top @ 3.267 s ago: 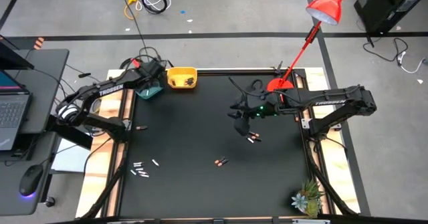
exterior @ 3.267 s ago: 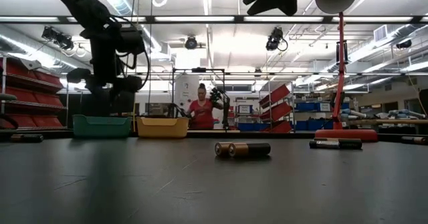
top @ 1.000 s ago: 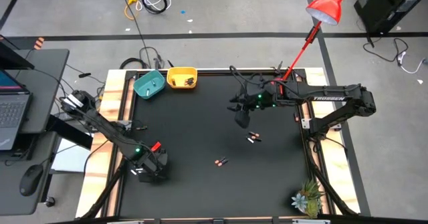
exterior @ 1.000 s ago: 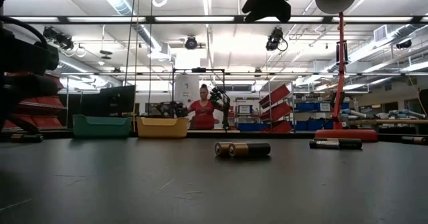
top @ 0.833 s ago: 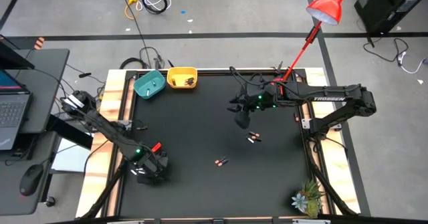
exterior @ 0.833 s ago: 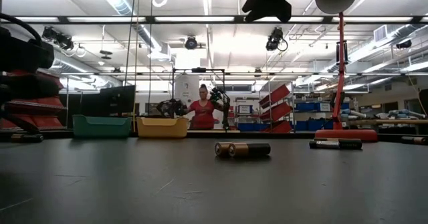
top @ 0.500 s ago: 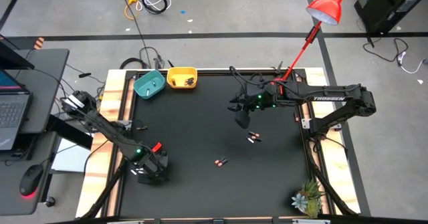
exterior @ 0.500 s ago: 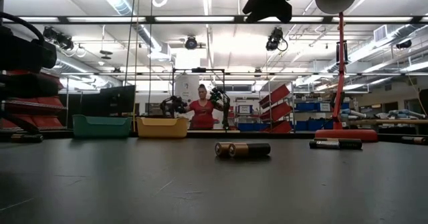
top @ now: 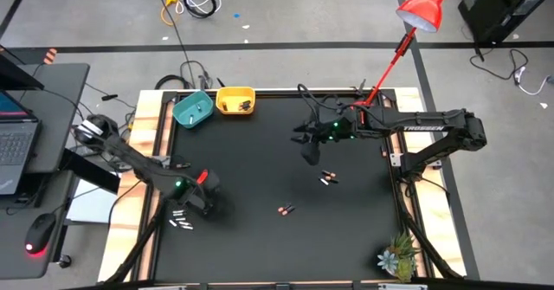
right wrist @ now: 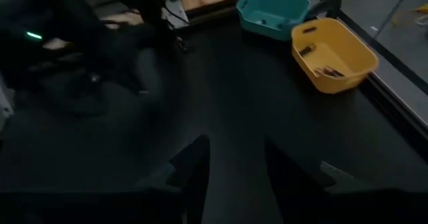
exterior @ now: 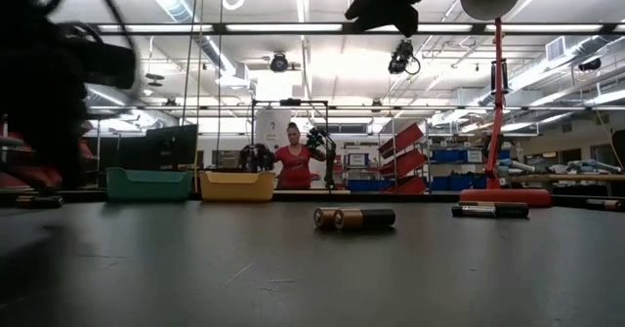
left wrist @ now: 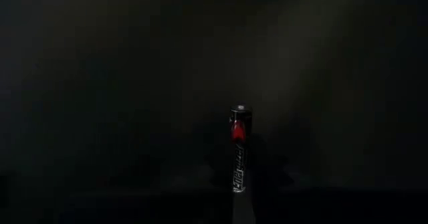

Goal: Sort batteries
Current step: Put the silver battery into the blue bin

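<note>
The left gripper point(top: 206, 205) sits low over the front-left part of the black table point(top: 260, 169), just behind a small cluster of pale batteries point(top: 181, 220) lying on the mat. In the left wrist view one dark battery with a red band point(left wrist: 239, 150) shows side-on to the camera, but the fingers are lost in shadow — can't tell if they're spread or closed, or whether that battery is gripped or just lying there.

The right gripper point(top: 309, 154) hangs above the table's right-centre, well clear of the surface. In the right wrist view its two dark fingers point(right wrist: 194, 177) stand apart w/ a clear gap between them and nothing held.

Other batteries: a pair point(top: 327, 178) lies just in front of the right gripper, and another dark pair w/ copper ends point(top: 286, 209) lies nearer the front, about mid-table. In the low view that pair point(exterior: 354, 218) lies side by side on the mat, w/ a further dark one point(exterior: 489, 210) off to the side by the red lamp base point(exterior: 505, 197).

At the back-left corner stand a teal bin point(top: 192, 109) and a yellow bin point(top: 235, 100), side by side and touching or nearly so. The yellow one holds a few dark batteries point(right wrist: 322, 62); the teal one has a small item inside — too small to tell what.

A person in a red top point(exterior: 294, 167) is in the room beyond the table.
</note>
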Controlling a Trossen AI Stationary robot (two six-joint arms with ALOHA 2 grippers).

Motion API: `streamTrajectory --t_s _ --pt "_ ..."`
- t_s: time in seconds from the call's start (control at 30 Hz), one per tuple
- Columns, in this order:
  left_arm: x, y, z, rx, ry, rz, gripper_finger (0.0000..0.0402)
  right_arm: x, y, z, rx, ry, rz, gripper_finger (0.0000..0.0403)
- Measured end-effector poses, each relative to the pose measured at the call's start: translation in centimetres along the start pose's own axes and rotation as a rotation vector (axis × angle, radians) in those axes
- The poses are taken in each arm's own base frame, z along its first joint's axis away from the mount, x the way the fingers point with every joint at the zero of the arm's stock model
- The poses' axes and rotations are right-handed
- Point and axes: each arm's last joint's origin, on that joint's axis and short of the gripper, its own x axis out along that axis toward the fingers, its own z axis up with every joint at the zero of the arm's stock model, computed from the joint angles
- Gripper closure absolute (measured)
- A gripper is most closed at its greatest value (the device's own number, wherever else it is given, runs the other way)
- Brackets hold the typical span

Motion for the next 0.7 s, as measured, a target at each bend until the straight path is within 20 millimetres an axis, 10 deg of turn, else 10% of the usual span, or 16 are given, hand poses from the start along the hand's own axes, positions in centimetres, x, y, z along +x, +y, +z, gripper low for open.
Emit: streamTrajectory --t_s 0.3,0.7 --pt "-0.1 4.7 5.4 -0.485 -0.365 0.238 0.038 -0.2 1.7 -0.3 -0.024 -0.006 0.06 0.0256" --pt "-1.6 14.6 10.7 -0.635 -0.444 0.523 0.038 -0.7 4.6 -1.1 -0.053 0.004 0.134 0.0268"
